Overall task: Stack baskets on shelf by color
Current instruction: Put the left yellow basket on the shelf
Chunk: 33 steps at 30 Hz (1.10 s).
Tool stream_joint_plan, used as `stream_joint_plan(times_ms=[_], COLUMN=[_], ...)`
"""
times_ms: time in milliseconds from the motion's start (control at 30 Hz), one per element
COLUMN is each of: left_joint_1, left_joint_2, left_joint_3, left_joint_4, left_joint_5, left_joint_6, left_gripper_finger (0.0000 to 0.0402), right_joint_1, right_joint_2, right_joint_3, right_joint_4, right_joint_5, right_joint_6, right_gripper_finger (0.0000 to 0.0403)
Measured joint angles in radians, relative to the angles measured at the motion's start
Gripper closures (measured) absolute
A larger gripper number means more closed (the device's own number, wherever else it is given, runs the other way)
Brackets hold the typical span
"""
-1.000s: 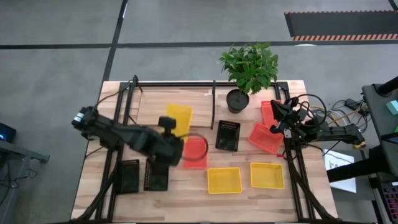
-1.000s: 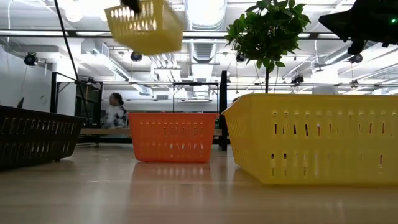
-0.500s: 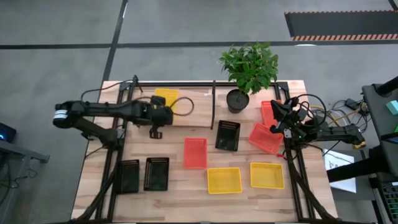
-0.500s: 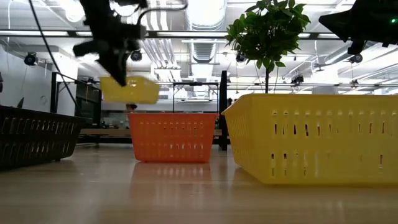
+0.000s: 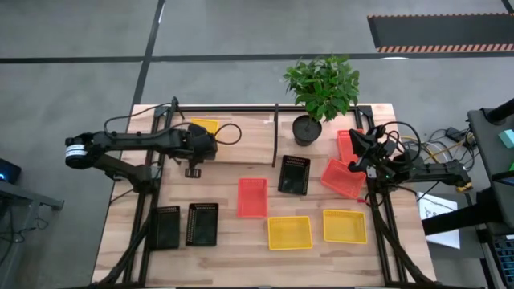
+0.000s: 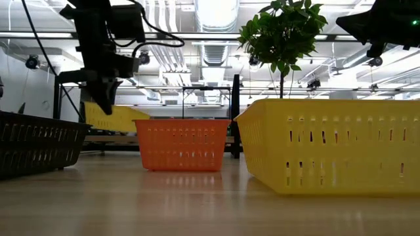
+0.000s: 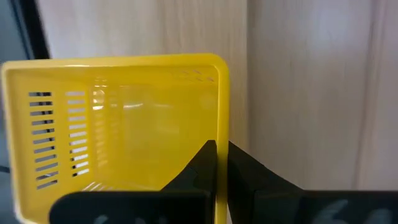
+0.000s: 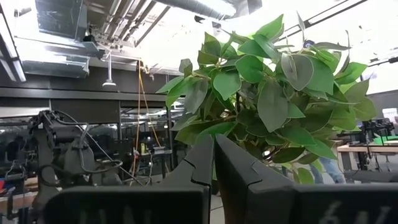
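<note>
My left gripper (image 5: 200, 137) is at the far left of the table, shut on a yellow basket (image 5: 203, 127) over the left section of the pale shelf (image 5: 245, 138). In the low view this gripper (image 6: 100, 103) comes down onto the basket (image 6: 115, 118) from above. The left wrist view shows the basket (image 7: 118, 130) close over pale wood; whether it rests there I cannot tell. My right gripper (image 5: 358, 149) waits shut above the red baskets (image 5: 344, 178) at the right edge, and in its wrist view (image 8: 213, 142) it faces the plant. My left gripper pinches the yellow basket's side wall at its rim (image 7: 221, 127), near a corner. One finger (image 7: 204, 163) is inside the basket and one finger (image 7: 244, 169) is outside. The fingers come from above, slanting toward the far edge. The basket hangs low and slightly tilted.
A red basket (image 5: 251, 197), a black basket (image 5: 294, 174) and two yellow ones (image 5: 289, 232) (image 5: 344, 225) lie mid-table. Two black baskets (image 5: 167, 227) (image 5: 201, 224) sit near left. A potted plant (image 5: 307, 128) stands at the far middle. Black shelf rods (image 5: 276, 136) cross the table.
My left gripper has carried the yellow basket from high over the table's middle toward the far left edge and down to the shelf's left section. The basket has dropped from near the top of the low view to just above the board.
</note>
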Motion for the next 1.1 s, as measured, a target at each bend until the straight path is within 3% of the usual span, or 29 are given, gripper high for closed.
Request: stream_joint_plan(times_ms=[1100], left_joint_1=[0.002], left_joint_2=[0.0], left_joint_3=[-0.017], left_joint_4=[0.008], left_joint_5=[-0.016], left_joint_6=[-0.008], left_gripper_finger=[0.0401], right_joint_1=[0.0], right_joint_2=[0.0], right_joint_3=[0.0], right_joint_4=[-0.014], right_joint_5=[0.0], right_joint_6=[-0.001], right_gripper_finger=[0.0394])
